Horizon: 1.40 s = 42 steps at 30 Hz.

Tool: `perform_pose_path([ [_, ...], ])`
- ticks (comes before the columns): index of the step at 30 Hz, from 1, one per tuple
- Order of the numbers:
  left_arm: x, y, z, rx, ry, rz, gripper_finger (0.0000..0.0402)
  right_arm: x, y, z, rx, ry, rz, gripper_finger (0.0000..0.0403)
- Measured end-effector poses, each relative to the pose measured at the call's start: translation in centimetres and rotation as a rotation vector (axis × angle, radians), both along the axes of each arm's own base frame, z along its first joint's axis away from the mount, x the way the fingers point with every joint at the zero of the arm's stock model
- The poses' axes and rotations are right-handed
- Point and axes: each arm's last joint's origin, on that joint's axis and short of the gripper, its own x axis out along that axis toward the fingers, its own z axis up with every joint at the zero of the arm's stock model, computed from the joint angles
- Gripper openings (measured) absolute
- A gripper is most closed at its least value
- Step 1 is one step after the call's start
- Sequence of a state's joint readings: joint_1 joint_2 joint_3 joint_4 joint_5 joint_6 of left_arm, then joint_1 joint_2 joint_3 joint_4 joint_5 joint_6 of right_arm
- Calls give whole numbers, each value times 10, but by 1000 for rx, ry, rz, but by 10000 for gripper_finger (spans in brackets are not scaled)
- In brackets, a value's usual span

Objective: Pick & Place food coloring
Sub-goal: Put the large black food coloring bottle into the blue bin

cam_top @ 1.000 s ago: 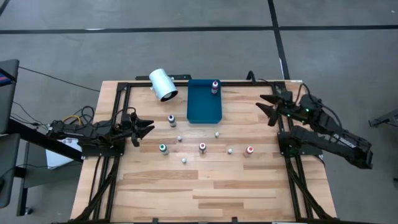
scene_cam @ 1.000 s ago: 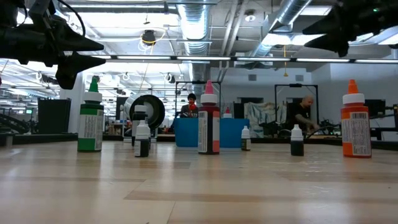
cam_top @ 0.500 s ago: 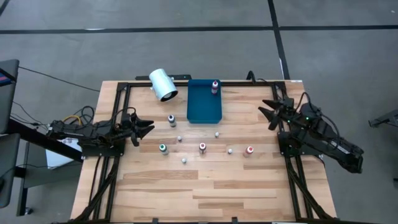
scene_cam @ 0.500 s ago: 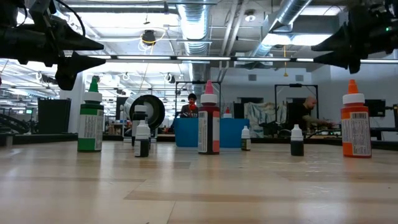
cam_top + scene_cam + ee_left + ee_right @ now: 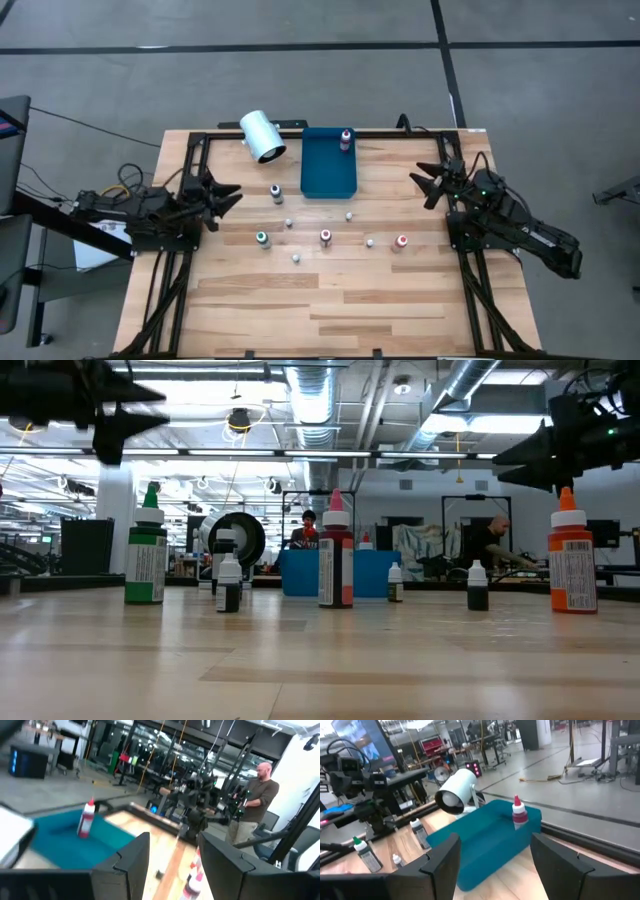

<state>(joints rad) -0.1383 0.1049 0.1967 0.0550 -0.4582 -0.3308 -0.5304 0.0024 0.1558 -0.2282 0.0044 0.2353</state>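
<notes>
From the high view I judge my released right claw (image 5: pixel 430 183) nearest the upright red-capped little plastic bottle (image 5: pixel 402 241), just lower-left of it on the bench; the left claw (image 5: pixel 222 196) is also released

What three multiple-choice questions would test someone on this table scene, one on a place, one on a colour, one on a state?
1. Where does the pink-capped bottle stand?
A. in the blue tray
B. inside the white cylinder
C. on the floor

2. What colour is the cap of the bottle nearest the left hand?
A. yellow
B. green
C. black

3. How is the right hand?
A. shut on a bottle
B. open and empty
C. resting in the tray

Answers: 1 A, it stands in the tray's far corner. 2 C, its top shows black from above. 3 B, its fingers are spread above bare wood.
</notes>
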Motion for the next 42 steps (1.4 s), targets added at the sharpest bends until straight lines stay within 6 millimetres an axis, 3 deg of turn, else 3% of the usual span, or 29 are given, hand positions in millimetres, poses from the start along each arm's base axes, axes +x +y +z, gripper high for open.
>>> perform_pose_path([
  [5,12,-2,37,80,102,7,163,0,0,1,-7,-4,-1,225],
  [11,39,-4,75,124,383,44,163,0,0,1,-7,-3,-1,225],
  [21,86,-9,110,163,685,119,163,0,0,1,-3,-5,-1,225],
  [30,112,-6,97,-89,829,156,163,0,0,1,-2,-6,2,225],
  [35,117,10,78,-304,945,204,163,0,0,1,-2,-6,2,225],
  [42,124,37,64,-462,1005,264,163,0,0,1,0,-6,3,225],
])
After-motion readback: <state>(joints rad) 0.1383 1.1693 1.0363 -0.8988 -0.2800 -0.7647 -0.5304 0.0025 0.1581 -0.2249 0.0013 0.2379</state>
